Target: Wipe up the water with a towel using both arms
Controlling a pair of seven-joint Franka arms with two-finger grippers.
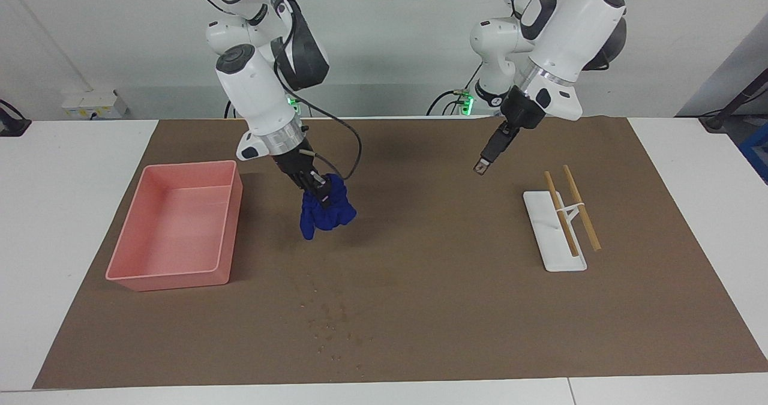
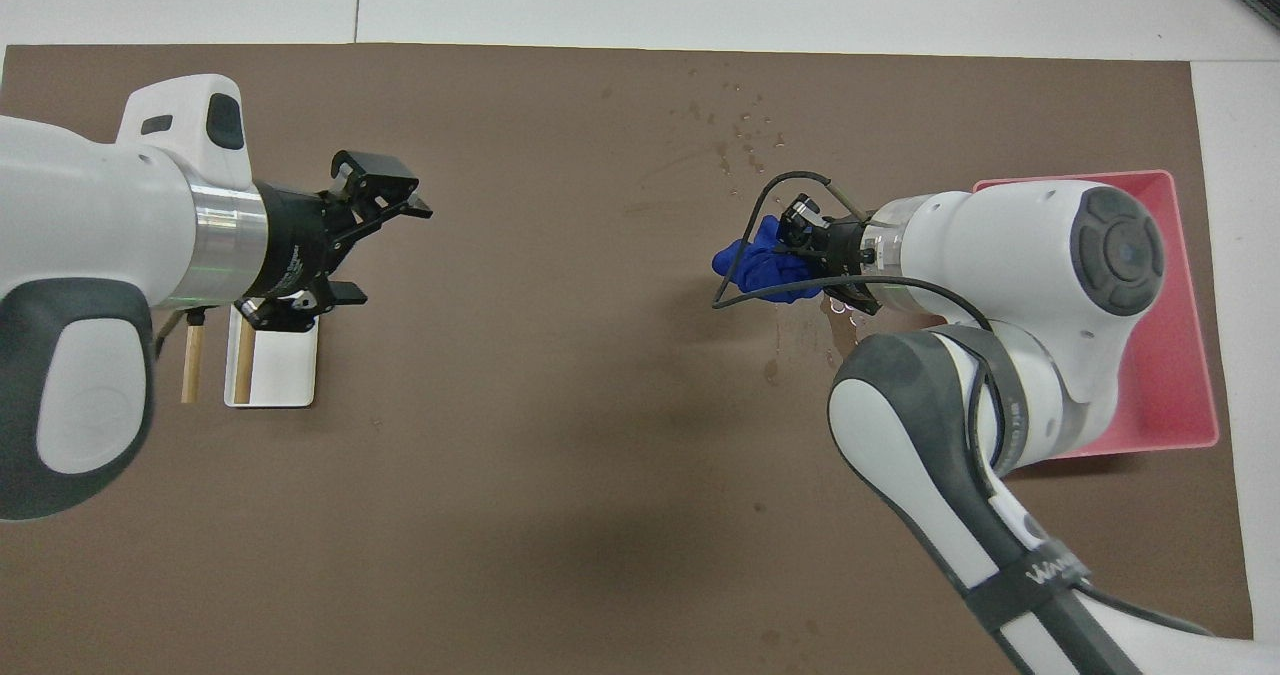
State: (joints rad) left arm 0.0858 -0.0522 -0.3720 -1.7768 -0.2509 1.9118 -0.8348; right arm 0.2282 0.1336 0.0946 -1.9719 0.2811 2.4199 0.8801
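Observation:
My right gripper (image 1: 317, 190) is shut on the deep blue towel (image 1: 327, 212), which hangs bunched from it just over the brown mat, beside the pink tray. They also show in the overhead view, the gripper (image 2: 812, 245) and the towel (image 2: 762, 265). The water (image 1: 331, 321) is a scatter of tiny droplets on the mat, farther from the robots than the towel; it also shows in the overhead view (image 2: 742, 137). A few more drops (image 2: 800, 340) lie under the right wrist. My left gripper (image 1: 482, 166) moves through the air over the mat by the white stand; it also shows in the overhead view (image 2: 390, 245).
A pink tray (image 1: 234, 210) stands on the brown mat (image 1: 432, 285) toward the right arm's end. A white flat stand (image 1: 555, 255) with two wooden rods sits toward the left arm's end. White table surrounds the mat.

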